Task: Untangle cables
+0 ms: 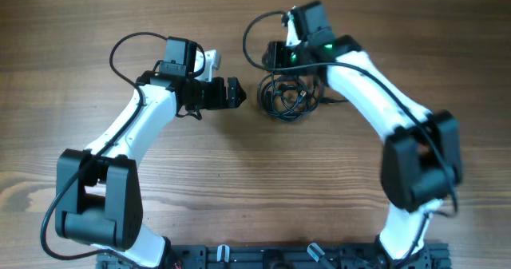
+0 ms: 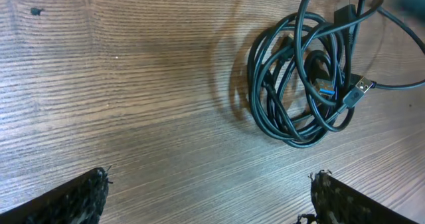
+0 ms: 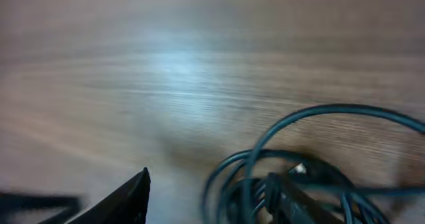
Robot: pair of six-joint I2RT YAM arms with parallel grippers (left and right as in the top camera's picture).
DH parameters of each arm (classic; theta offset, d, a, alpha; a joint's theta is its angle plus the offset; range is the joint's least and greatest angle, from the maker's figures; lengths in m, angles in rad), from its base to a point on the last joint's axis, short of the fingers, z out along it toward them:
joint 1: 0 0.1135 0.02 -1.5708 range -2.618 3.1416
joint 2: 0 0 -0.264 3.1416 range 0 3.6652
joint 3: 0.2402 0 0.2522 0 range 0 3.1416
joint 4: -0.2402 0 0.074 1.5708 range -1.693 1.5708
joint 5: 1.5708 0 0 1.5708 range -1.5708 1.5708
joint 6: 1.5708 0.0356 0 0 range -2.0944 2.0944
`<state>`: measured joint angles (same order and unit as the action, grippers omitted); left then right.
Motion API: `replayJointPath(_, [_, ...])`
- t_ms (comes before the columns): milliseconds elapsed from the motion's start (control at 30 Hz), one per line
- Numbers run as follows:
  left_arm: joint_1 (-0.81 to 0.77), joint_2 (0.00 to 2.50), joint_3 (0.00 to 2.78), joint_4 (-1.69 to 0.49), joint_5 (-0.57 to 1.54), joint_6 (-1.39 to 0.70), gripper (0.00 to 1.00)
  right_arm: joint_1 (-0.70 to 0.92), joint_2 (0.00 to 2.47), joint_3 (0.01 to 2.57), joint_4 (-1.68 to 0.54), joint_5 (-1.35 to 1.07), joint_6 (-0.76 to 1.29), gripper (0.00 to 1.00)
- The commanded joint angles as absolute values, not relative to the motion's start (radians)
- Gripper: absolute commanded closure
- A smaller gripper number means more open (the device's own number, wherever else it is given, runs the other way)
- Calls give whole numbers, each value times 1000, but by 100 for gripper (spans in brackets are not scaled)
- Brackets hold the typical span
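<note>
The cables (image 1: 289, 93) lie as one looped black bundle on the wooden worktop (image 1: 239, 181), a little toward 1 o'clock from its centre in the overhead view. The loops overlap and cross one another. In the left wrist view, a silver plug end (image 2: 358, 90) sticks out at the bundle's 3 o'clock side, and one strand trails off toward 3 o'clock.

The left claw (image 1: 233, 93) sits at the bundle's 9 o'clock, near it but apart. Its jaws stand spread wide and hold nothing, with bare wood between the two fingertips (image 2: 80, 197).

The right claw (image 1: 278, 68) hangs over the bundle's 12 o'clock edge. Its wrist view is blurred: one dark finger (image 3: 126, 201) shows at 7 o'clock, with the cable loops just beside it at 5 o'clock. This claw is part open and is not gripping a strand.
</note>
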<state>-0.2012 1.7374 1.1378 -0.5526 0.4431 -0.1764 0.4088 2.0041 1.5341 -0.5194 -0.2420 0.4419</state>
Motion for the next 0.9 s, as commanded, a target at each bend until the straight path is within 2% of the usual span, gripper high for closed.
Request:
replayJointPath(0, [-205,1749,1131,-550,445,-164,0,409,2099,1536,-494,-198,475,42])
replayJointPath(567, [-206,1749,1131,-550,444,-164,0,411,2158,1432,-274,-130,537,43])
replayJointPath(633, [-206,1749,1131,-550,445,-164,0,412,2159,1417,-264,-130,580,44])
replayJointPath(733, [-205,1749,1131,-550,444,-164,0,420,2159,1400,-246,-138,603,53])
replayJointPath(867, [-206,1749,1131,-550,445,-164,0,422,2159,1400,-218,-285,603,52])
